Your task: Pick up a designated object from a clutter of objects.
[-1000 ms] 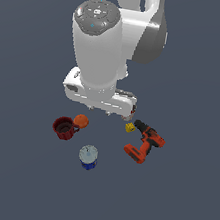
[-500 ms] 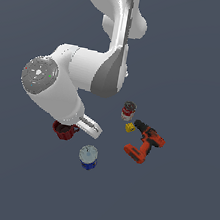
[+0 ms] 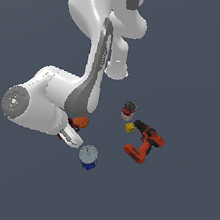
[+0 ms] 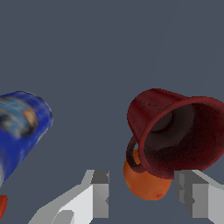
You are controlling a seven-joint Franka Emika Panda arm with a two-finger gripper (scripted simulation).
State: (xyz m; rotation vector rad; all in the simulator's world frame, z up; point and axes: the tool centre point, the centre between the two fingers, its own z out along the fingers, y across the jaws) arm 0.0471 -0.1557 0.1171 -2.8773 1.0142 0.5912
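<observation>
The arm (image 3: 46,106) hid most of the mug (image 3: 69,123) — the wrist view cropped the can (image 4: 19,122) and pincer (image 4: 144,194).

My fingers (image 4: 99,192) are plain white-grey. I see a dark red mug (image 4: 175,131), an orange ball (image 4: 144,186), a blue can (image 4: 19,122) and an orange-and-black drill (image 3: 145,142).

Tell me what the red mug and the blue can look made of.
Red mug: dull, mottled dark red, possibly glazed ceramic or enamel; render leaves it open. Blue can: printed label wrap and pale top suggest metal, uncertain.
</observation>
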